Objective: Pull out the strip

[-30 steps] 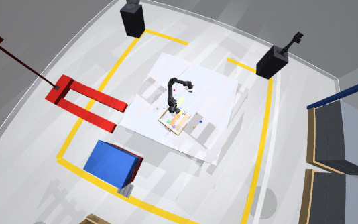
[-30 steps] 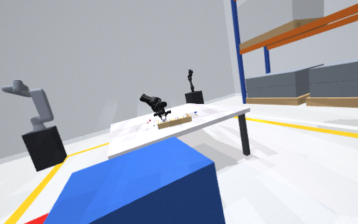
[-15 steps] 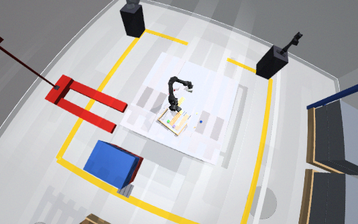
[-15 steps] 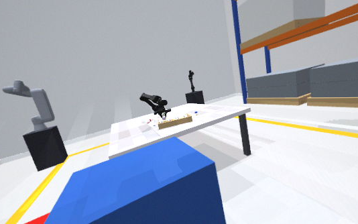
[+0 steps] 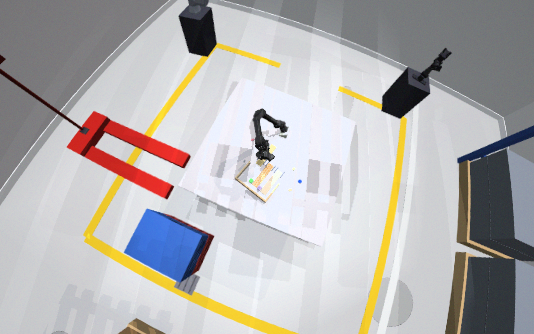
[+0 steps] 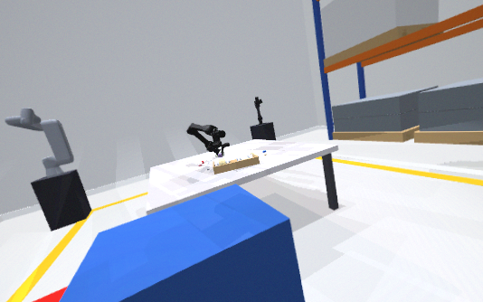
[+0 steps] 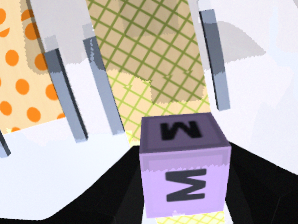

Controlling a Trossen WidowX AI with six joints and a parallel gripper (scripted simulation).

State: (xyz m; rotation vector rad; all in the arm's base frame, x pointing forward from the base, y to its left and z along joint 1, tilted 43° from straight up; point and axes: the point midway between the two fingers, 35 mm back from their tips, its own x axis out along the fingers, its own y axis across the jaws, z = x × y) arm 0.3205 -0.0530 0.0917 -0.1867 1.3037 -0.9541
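- labelled cube (image 7: 185,175): matt lilac, smooth plastic look, black printed M
- strip (image 7: 154,43): flat, paper-like, yellow crosshatch print
- dotted strip (image 7: 19,63): matt, orange spots
- tray (image 6: 236,165): wood-coloured
- table (image 6: 290,155): smooth white, slight sheen
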